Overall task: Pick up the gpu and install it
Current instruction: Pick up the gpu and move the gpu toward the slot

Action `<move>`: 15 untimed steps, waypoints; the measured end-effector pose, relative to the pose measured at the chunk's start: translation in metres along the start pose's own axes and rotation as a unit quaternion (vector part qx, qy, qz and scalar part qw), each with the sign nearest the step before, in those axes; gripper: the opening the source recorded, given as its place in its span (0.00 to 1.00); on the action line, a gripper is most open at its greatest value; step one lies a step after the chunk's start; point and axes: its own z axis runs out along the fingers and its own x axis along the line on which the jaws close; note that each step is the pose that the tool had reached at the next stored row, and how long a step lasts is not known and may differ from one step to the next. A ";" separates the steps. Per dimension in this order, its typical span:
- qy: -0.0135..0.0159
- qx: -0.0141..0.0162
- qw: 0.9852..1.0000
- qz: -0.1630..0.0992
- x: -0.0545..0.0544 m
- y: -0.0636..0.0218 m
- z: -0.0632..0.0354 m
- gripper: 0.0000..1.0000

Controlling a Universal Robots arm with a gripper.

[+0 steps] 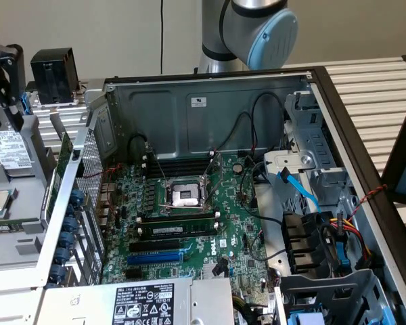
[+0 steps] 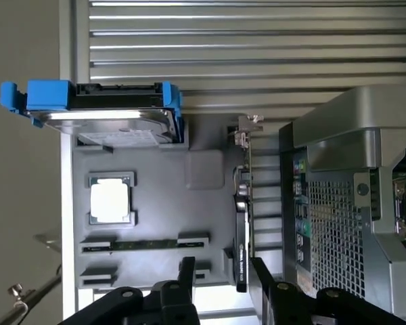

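The gpu point(image 2: 241, 230) stands on its edge in a slot of the grey parts tray point(image 2: 203, 169), with its silver bracket point(image 2: 247, 128) at the far end. Its black shroud faces the tray. My gripper point(image 2: 223, 288) is open just above the card's near end. One black finger point(image 2: 187, 277) stands well clear of the card and the other finger point(image 2: 262, 284) is close beside it. In the exterior view the gripper point(image 1: 1, 81) hangs over the tray at that view's left, and the gpu point(image 1: 62, 162) shows as a thin green edge beside the case.
On the tray lie a hard drive in a blue caddy point(image 2: 101, 112), a CPU point(image 2: 110, 201) and a RAM stick point(image 2: 145, 244). The open computer case point(image 1: 210, 101) holds the motherboard point(image 1: 189, 223), with a blue slot point(image 1: 155, 258), cables and drive bays at the exterior view's right.
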 end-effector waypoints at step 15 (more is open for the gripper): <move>-0.024 -0.006 1.000 -0.001 0.001 -0.0017 0.0166 0.48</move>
